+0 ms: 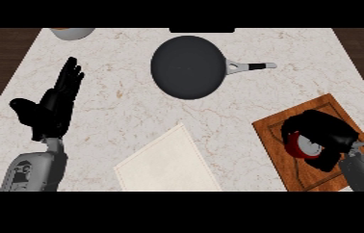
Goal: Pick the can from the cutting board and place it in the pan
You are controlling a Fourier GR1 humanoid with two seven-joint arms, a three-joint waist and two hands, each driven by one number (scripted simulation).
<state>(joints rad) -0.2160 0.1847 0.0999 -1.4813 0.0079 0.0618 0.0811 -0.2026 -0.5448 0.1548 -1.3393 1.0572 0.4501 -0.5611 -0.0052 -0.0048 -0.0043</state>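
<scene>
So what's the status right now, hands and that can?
Right hand curled round can, over cutting board. Left hand open, resting. Pan empty, path clear.

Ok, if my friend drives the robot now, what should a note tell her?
Right hand: curled round the red can, over the wooden cutting board at the right; whether the can is lifted cannot be told.
Left hand: open, resting at the left, fingers up.
Pan: top middle of the counter, nothing in it, handle pointing right.
Done: can grasped.
Left: carry the can to the pan, set it inside, let go.
</scene>
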